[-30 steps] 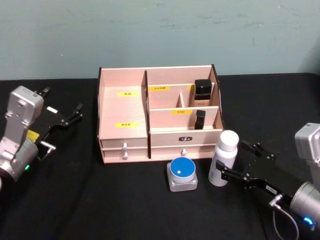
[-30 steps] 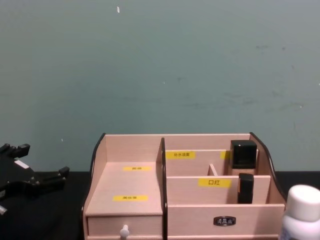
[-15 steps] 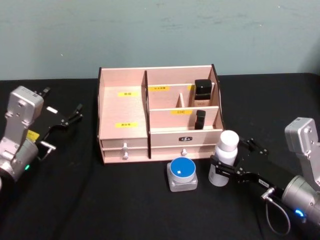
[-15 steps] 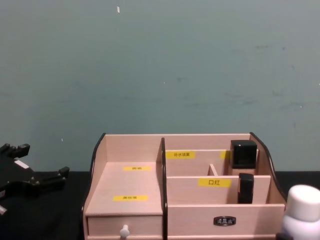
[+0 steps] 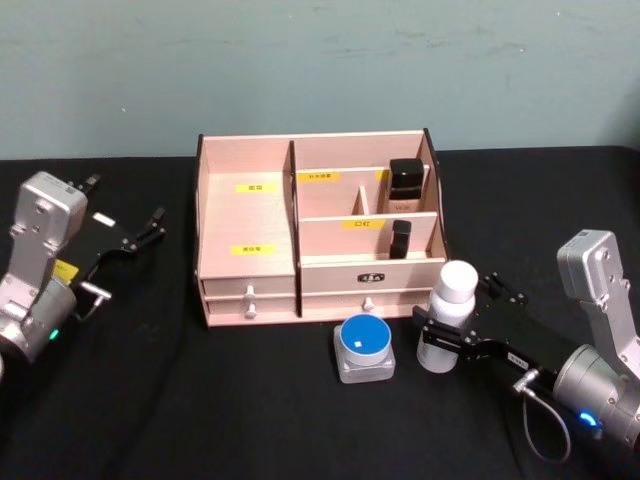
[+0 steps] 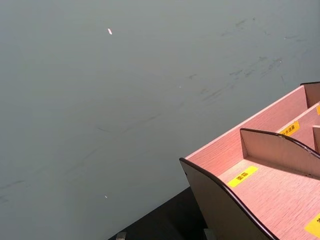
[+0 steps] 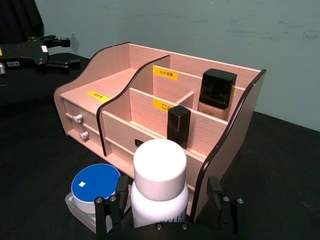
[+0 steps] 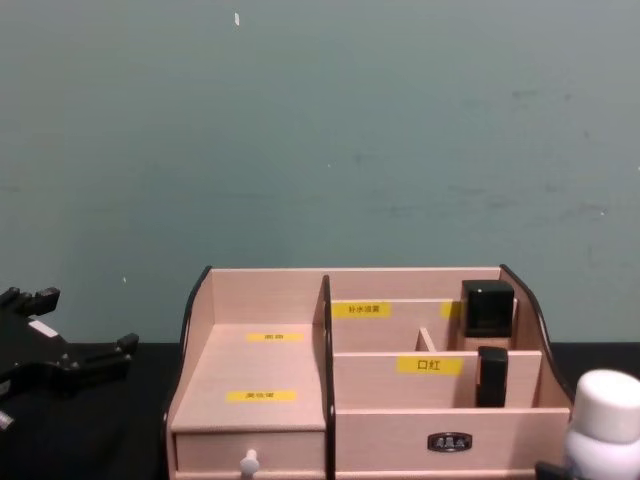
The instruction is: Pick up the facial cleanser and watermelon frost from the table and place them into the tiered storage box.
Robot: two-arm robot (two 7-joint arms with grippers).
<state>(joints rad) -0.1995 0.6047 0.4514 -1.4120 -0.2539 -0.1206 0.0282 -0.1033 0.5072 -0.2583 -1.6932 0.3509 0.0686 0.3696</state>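
Note:
The facial cleanser point(image 5: 447, 318), a white bottle with a white cap, stands on the black table in front of the tiered storage box's point(image 5: 246, 213) right end. My right gripper point(image 5: 455, 306) is open, its fingers on either side of the bottle point(image 7: 159, 186) with a gap on one side. The watermelon frost point(image 5: 364, 346), a small clear square jar with a blue lid, sits just left of the bottle. The left gripper point(image 5: 127, 200) hangs open and idle at the far left, apart from the box.
The box point(image 7: 125, 80) holds a black-capped bottle point(image 5: 405, 186) in the back right compartment and a small black tube point(image 5: 400, 239) in the one in front. Its two small drawers point(image 5: 248, 292) are shut. A teal wall stands behind the table.
My right gripper has slid in toward the box, so its fingers now straddle the white bottle. The bottle, the jar and the left arm have not moved.

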